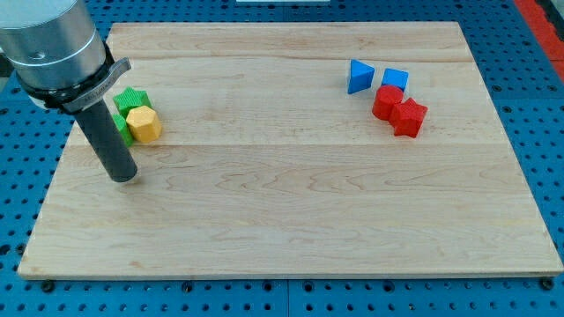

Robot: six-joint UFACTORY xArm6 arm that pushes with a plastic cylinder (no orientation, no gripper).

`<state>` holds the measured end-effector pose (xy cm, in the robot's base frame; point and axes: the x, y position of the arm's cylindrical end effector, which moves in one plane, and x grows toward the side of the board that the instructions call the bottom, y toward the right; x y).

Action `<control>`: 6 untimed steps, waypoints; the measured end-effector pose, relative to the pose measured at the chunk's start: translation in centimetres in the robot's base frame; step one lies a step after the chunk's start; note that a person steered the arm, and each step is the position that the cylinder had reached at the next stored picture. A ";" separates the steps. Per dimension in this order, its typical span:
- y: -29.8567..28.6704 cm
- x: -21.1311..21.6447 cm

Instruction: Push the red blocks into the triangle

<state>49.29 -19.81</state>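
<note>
Tip [124,176] just beside yellow block [144,124]

Wooden board [291,220], pale, lying on a blue perforated table [546,114].

My tip [125,179]: at 9 o'clock on the board, resting on the wood, just below the left cluster.

Left cluster, 10 o'clock: green star block [132,98]; second green block [122,126], partly hidden by the rod, shape unclear; yellow hexagonal block [144,124], touching both.

Right cluster, 2 o'clock: blue triangular block [359,76]; blue block [396,79] just beside it; red rounded block [386,102]; red star block [409,117], touching its red neighbour.

Clusters well apart.
</note>
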 end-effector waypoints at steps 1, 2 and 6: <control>1.5 0.0; 6.8 -2.1; 37.8 -5.8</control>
<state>43.48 17.97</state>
